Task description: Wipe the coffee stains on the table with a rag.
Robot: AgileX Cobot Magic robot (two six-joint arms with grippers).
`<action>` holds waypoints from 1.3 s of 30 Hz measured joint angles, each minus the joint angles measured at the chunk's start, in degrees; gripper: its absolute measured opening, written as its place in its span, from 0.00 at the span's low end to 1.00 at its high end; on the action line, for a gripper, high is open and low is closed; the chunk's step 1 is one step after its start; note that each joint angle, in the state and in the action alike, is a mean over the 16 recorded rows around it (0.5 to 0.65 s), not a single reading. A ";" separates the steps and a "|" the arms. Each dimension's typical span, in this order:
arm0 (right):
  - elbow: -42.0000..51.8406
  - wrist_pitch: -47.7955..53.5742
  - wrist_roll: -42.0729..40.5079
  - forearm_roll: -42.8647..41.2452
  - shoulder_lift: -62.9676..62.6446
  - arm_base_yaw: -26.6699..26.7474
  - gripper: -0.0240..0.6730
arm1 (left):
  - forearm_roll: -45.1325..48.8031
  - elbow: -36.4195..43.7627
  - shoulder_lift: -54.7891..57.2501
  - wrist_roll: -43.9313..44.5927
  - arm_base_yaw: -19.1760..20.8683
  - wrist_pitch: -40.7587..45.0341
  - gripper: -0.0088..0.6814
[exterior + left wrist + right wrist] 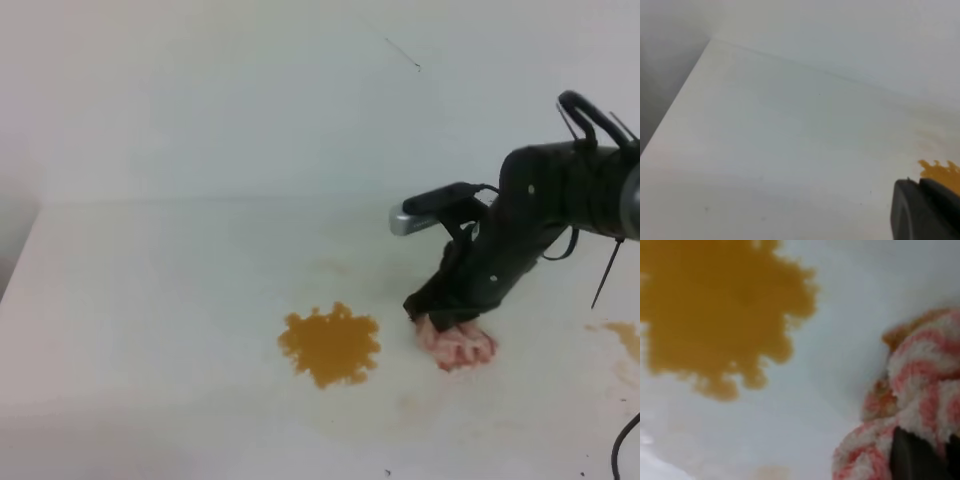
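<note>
One wide white tabletop [150, 300] carries everything. The black right arm [560, 195] slopes down from the right edge of the high view to the rag. The largest of the coffee stains [330, 345] – orange-brown, ragged-edged – lies left of the rag, near but apart; a smaller blotch [625, 335] sits at the far right edge. The rag [457, 343], a pink-and-white striped lump, rests on the tabletop under the right hand [445, 322], whose fingers [912, 460] are pressed into the cloth, closed on it. Only a dark corner of the left hand [925, 210] shows – I cannot tell its state.
</note>
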 joint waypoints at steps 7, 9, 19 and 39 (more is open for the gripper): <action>-7.24 3.24 -6.94 10.56 0.01 1.54 0.06 | 0.00 0.00 0.00 0.00 0.00 0.00 0.01; -9.44 3.86 -9.22 14.11 0.02 2.47 0.06 | 0.00 0.00 0.00 0.00 0.00 0.00 0.01; -16.02 4.91 -17.28 24.62 2.99 8.40 0.06 | 0.00 0.00 0.00 0.00 0.01 0.00 0.01; -16.33 4.61 -4.89 6.54 12.28 8.68 0.06 | 0.00 0.00 0.00 0.00 -0.05 0.00 0.01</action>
